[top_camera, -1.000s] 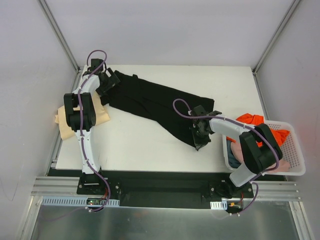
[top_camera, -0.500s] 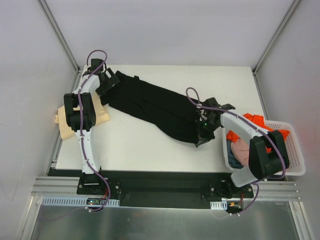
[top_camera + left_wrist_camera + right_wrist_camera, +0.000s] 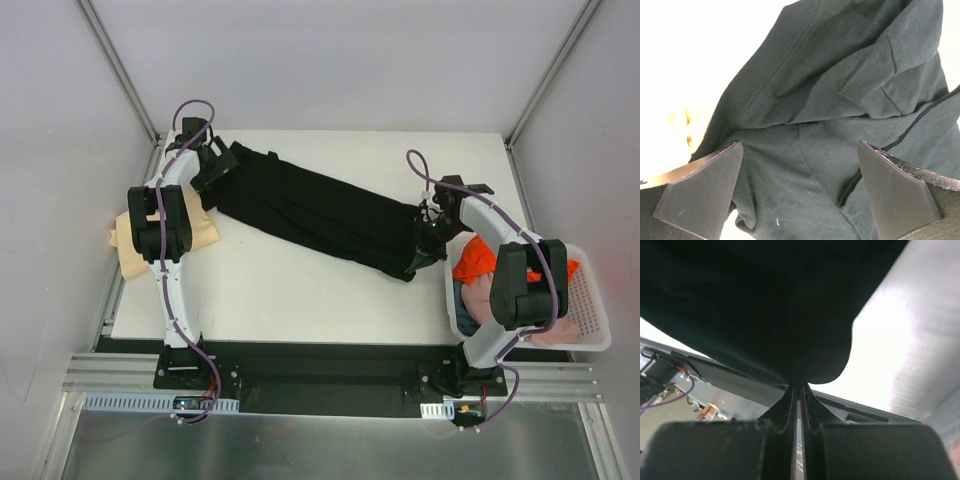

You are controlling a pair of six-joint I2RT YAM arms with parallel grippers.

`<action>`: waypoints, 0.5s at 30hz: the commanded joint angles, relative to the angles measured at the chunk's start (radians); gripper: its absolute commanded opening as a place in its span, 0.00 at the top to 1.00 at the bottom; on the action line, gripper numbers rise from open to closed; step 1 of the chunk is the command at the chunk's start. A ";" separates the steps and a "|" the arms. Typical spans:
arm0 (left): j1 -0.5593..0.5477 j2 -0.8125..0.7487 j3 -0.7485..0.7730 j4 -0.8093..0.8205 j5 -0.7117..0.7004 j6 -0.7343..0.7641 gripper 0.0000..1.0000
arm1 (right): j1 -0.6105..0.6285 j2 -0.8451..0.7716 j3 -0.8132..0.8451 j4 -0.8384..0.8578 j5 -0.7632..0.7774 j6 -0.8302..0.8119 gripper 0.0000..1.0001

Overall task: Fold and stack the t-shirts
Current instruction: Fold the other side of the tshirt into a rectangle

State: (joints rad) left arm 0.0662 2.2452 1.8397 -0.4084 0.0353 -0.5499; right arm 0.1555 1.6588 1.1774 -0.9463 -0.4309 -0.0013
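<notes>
Tension seems the purpose: the large black cloth t-shirt (image 3: 320, 215) lies as a long band from the far left corner of the white surface (image 3: 300, 295) toward its right edge, right fingers (image 3: 781, 412) clamped on one end, left fingers (image 3: 702, 192) apart above the other.

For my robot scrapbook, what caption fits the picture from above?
Right tool pinches one end of the black t-shirt lying across the white table; left tool open over the other end.

no legible txt or labels
</notes>
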 commanded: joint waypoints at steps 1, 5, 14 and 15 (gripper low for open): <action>0.004 0.008 0.029 -0.018 -0.066 0.034 0.01 | -0.053 0.030 0.065 -0.057 0.062 -0.003 0.98; 0.006 0.014 0.032 -0.018 -0.071 0.036 0.01 | -0.079 0.064 0.114 -0.066 0.150 -0.002 0.96; 0.007 0.010 0.035 -0.018 -0.045 0.036 0.01 | -0.077 0.111 0.203 -0.066 0.271 0.029 0.67; 0.007 0.010 0.035 -0.018 -0.038 0.033 0.01 | -0.076 0.104 0.209 -0.068 0.277 0.026 0.63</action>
State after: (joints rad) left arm 0.0662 2.2551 1.8416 -0.4080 0.0143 -0.5339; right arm 0.0788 1.7847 1.3319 -0.9707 -0.2375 0.0143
